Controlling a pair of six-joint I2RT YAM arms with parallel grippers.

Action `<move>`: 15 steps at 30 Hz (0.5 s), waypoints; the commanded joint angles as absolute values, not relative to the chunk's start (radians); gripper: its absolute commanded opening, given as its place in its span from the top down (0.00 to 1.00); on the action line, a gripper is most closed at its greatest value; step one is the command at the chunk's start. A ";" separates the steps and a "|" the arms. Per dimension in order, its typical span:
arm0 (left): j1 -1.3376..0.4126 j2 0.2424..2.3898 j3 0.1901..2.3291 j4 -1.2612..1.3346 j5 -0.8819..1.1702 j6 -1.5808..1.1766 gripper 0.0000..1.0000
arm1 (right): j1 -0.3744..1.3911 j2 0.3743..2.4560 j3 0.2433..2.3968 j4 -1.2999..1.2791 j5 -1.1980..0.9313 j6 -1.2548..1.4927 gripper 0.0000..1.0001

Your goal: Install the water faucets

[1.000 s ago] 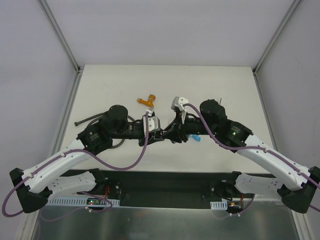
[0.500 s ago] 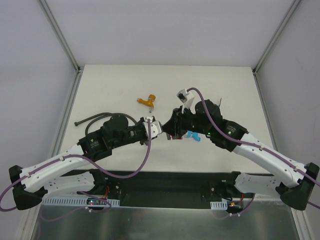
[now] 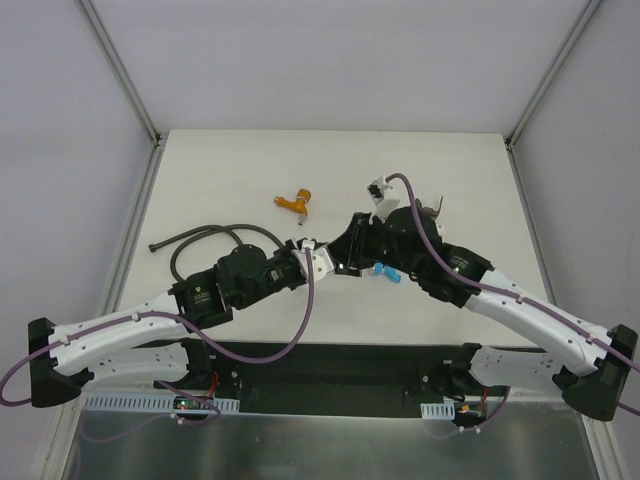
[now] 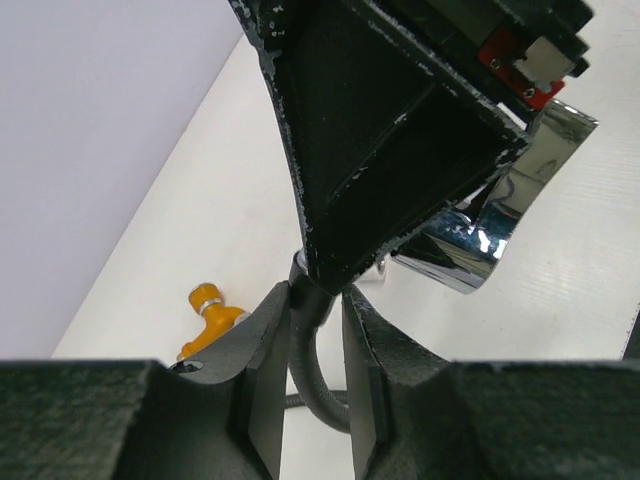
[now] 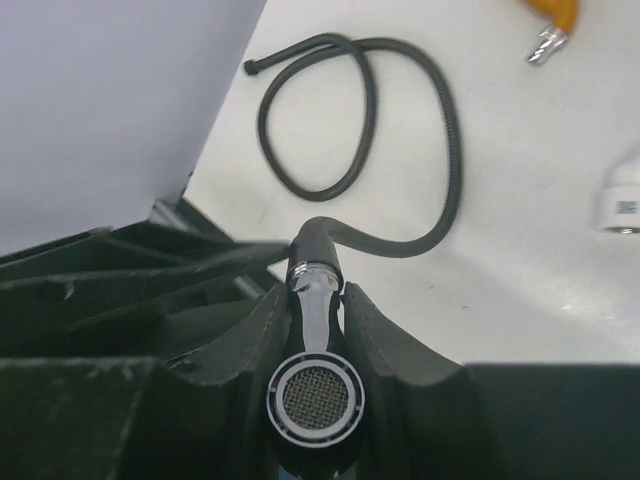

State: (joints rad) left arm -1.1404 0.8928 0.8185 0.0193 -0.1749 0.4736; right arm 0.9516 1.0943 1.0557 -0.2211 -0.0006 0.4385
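Note:
My right gripper (image 5: pixel 315 290) is shut on the shiny chrome faucet (image 5: pixel 316 385), whose mesh outlet faces the wrist camera. The long dark hose (image 5: pixel 365 120) meets the faucet's neck just past the fingertips. My left gripper (image 4: pixel 318 290) is shut on that hose end (image 4: pixel 312 330), right against the right gripper; the chrome faucet (image 4: pixel 500 215) shows behind it. In the top view both grippers, left (image 3: pixel 322 262) and right (image 3: pixel 345 257), meet at the table's middle. The orange-brass faucet (image 3: pixel 295 202) lies behind them and the bright blue faucet (image 3: pixel 385 271) lies under the right arm.
The hose (image 3: pixel 190 242) loops over the table's left part. A small dark piece (image 3: pixel 431 208) shows behind the right arm. A white fitting (image 5: pixel 625 195) lies at the right edge of the right wrist view. The orange-brass faucet (image 4: pixel 210 315) also shows in the left wrist view.
The left arm has swung down and to the right, uncovering more of the hose loop. The right wrist has turned and moved back a little. Both grippers stay together.

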 commanded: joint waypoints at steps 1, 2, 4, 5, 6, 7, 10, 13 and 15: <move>-1.183 0.887 0.815 0.075 -0.118 0.437 0.79 | 0.922 1.039 1.055 -0.101 0.248 0.405 0.98; -1.183 0.878 0.813 0.077 -0.126 0.434 0.75 | 0.917 1.029 1.055 -0.112 0.271 0.393 0.98; -1.180 0.867 0.807 0.093 -0.156 0.439 0.66 | 0.905 1.026 1.051 -0.118 0.291 0.361 0.98; -1.178 0.853 0.805 0.100 -0.172 0.442 0.59 | 0.900 1.028 1.049 -0.117 0.304 0.351 0.98; -1.172 0.845 0.802 0.103 -0.184 0.445 0.56 | 0.891 1.031 1.048 -0.118 0.304 0.347 0.98; -1.149 0.839 0.802 0.109 -0.199 0.440 0.53 | 0.887 1.034 1.046 -0.117 0.301 0.341 0.98; -1.088 0.805 0.811 0.118 -0.213 0.393 0.46 | 0.882 1.066 1.045 -0.074 0.275 0.304 0.98; -0.971 0.769 0.821 0.135 -0.253 0.310 0.31 | 0.884 1.121 1.028 0.044 0.184 0.285 0.98; -0.899 0.744 0.822 0.147 -0.314 0.269 0.22 | 0.882 1.181 1.006 0.116 0.092 0.304 0.98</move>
